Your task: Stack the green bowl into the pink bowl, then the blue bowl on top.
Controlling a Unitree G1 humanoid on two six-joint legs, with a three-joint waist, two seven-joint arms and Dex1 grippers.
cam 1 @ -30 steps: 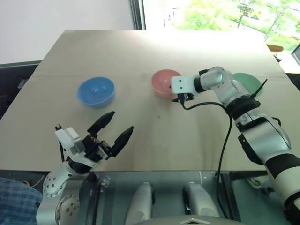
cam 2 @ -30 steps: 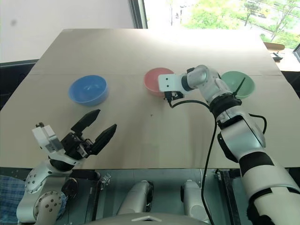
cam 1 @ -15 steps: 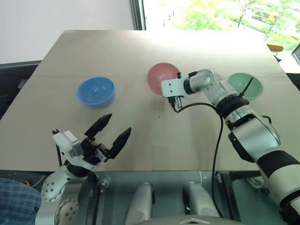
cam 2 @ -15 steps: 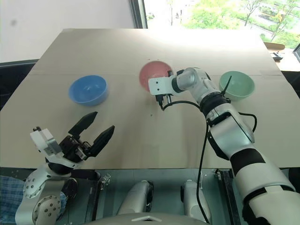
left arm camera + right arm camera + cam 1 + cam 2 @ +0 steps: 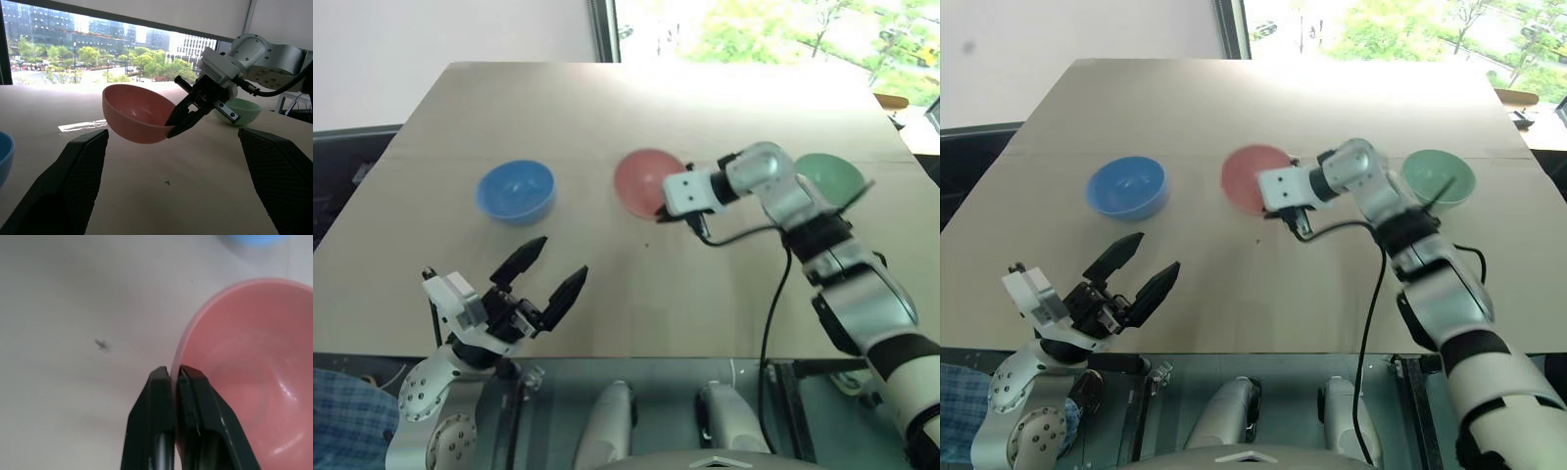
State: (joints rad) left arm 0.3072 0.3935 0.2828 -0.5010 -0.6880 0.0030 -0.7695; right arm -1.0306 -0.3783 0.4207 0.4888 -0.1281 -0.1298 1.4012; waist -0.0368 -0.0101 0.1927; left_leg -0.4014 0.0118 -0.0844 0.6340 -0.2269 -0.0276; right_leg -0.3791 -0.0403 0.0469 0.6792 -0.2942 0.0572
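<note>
The right gripper [image 5: 174,373] is clenched on the rim of the pink bowl [image 5: 642,182], one black finger inside the rim and the other outside, as the right wrist view shows. In the left wrist view the pink bowl [image 5: 137,113] hangs clear of the table [image 5: 607,108], tilted, with its shadow on the tabletop below it. In the left eye view this bowl sits just above the centre of the frame, with the right gripper [image 5: 662,209] at its right edge and the right arm reaching in from the lower right.

The green bowl [image 5: 830,176] rests on the table at the right of the frame, behind the right arm, partly covered by it. It is well apart from the pink bowl. The blue bowl [image 5: 515,191] rests upright on the table in the left half of the frame, well apart from the pink bowl. All three bowls lie roughly along one line across the middle of the table, pink between blue and green.

The left gripper [image 5: 550,271] hovers at the lower left of the frame, over the near edge of the table. Its two black fingers [image 5: 522,259] are spread wide apart and hold nothing. It is well short of the blue bowl.

A small dark speck [image 5: 102,345] marks the tabletop near the pink bowl.
</note>
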